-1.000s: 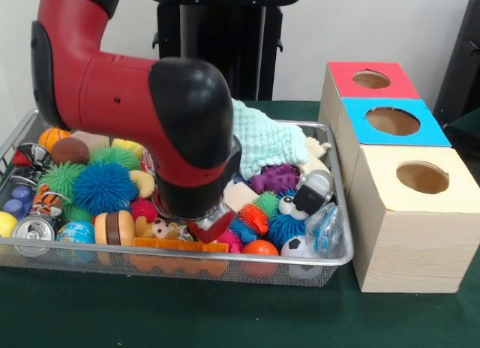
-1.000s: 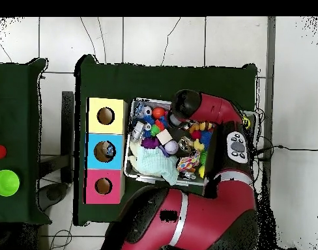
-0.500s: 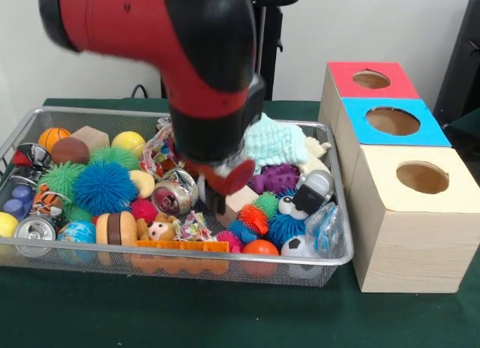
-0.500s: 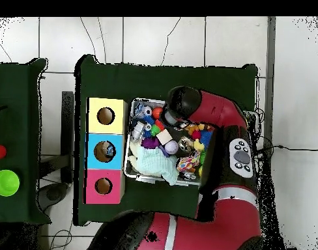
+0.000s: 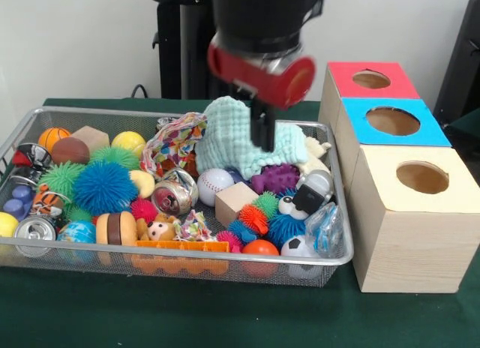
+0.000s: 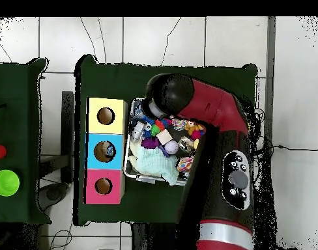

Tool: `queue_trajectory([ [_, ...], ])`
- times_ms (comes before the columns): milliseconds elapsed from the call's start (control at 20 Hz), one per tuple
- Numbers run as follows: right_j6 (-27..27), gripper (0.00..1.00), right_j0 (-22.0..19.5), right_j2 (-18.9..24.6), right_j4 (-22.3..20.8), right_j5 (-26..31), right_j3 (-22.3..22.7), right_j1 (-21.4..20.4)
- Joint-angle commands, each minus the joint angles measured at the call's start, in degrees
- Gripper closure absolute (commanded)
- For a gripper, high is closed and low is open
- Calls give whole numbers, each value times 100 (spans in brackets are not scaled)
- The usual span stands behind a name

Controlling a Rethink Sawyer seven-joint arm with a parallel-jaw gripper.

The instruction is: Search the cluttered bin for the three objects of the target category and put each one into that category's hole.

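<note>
Red-and-black arm hanging over the wire bin (image 5: 330, 259).
Its fingers (image 5: 262, 127) are hovering above the mint cloth (image 5: 232, 142); they are closed.

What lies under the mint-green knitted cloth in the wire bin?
The mint-green knitted cloth drapes over a purple knobbly toy, and a white baseball sits at its lower edge. Whatever lies beneath its middle is covered.

My arm (image 6: 217, 117) is glossy red with black rounded joints; a grey button panel (image 6: 237, 180), I think, sits on it.
</note>
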Motion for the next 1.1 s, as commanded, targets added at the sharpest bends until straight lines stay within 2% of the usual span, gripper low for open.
queue_trajectory([
  [50,2236,100,394,-60,690,-169,1042,-132],
  [350,2312,100,696,-294,747,-731,719,343],
  [450,2083,100,753,-377,552,-934,569,453],
  [550,1715,100,691,-269,436,-1205,519,528],
  [850,1314,100,710,-349,200,-1503,246,766],
  [1100,898,100,587,-276,10,-1376,54,828],
])
